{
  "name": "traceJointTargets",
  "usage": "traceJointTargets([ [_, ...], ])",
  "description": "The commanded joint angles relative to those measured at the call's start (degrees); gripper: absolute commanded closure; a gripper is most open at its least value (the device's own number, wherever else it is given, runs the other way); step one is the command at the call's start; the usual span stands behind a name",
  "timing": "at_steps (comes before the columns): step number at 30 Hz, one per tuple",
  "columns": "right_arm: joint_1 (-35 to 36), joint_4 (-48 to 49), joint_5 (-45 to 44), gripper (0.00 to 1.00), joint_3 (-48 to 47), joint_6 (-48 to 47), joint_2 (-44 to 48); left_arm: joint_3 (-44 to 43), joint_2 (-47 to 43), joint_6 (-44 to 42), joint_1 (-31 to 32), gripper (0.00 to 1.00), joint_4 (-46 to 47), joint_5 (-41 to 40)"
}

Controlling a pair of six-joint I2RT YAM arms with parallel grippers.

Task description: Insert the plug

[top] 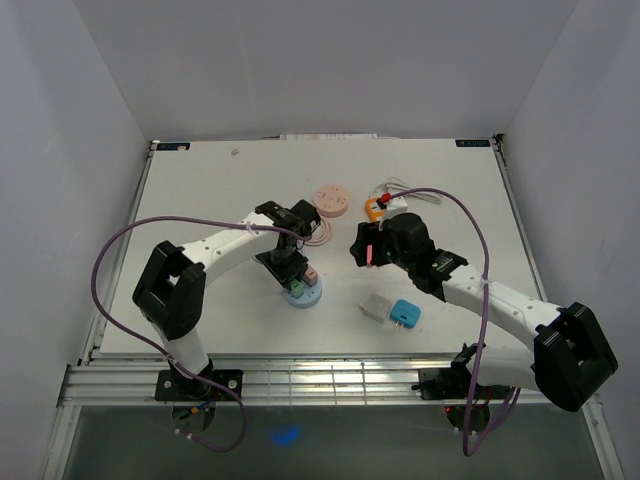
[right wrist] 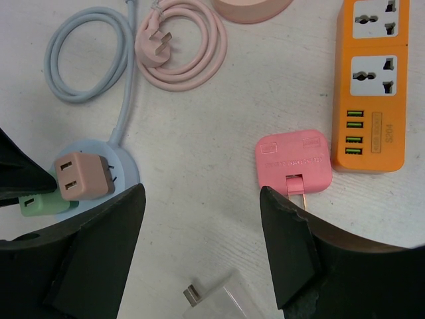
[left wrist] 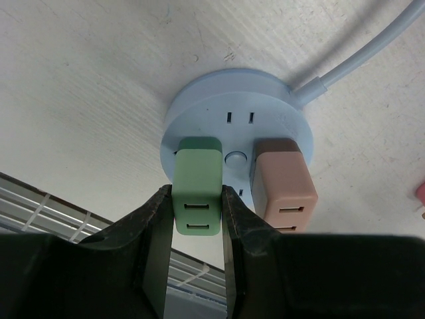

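In the centre of the left wrist view, we saw the left gripper (left wrist: 197, 219) clamped on the green plug (left wrist: 197, 179), which stood on the blue round socket (left wrist: 232, 93) beside a brown plug (left wrist: 284, 176). The right gripper (right wrist: 202, 226) hovered, jaws apart. We judged insertion nearly done; the next move called for pressing straight down.

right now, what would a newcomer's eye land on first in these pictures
The left gripper, shut on a green plug that stands on the round blue socket hub near the front of the table, beside a brown plug on the same hub. Then the right gripper, open and empty, with a pink adapter and an orange power strip close by.
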State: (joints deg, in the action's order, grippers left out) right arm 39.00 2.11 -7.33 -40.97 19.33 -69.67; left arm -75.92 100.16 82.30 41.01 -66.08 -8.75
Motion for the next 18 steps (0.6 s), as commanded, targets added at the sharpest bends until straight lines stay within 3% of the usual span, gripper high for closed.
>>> traceJointTargets([
  [1, -0.33, 2.72, 0.04, 0.25, 0.19, -0.09, 1.29, 5.25, 1.61, -1.0, 0.56, 1.0, 1.22, -0.65],
  [6, -0.33, 2.64, -0.14, 0.25, 0.01, 0.0, 1.82, 4.56, 3.38, -2.84, 0.65, 1.0, 2.18, 0.14],
  [9, -0.42, 2.46, -0.31, 0.25, -0.34, -0.17, 1.99, 5.78, -0.04, -4.34, 0.82, 1.0, 5.33, -0.82],
  [18, -0.68, 1.93, 0.04, 0.25, -1.3, -0.09, 2.17, 4.29, -5.06, -7.68, 0.56, 0.82, 5.88, -3.37],
])
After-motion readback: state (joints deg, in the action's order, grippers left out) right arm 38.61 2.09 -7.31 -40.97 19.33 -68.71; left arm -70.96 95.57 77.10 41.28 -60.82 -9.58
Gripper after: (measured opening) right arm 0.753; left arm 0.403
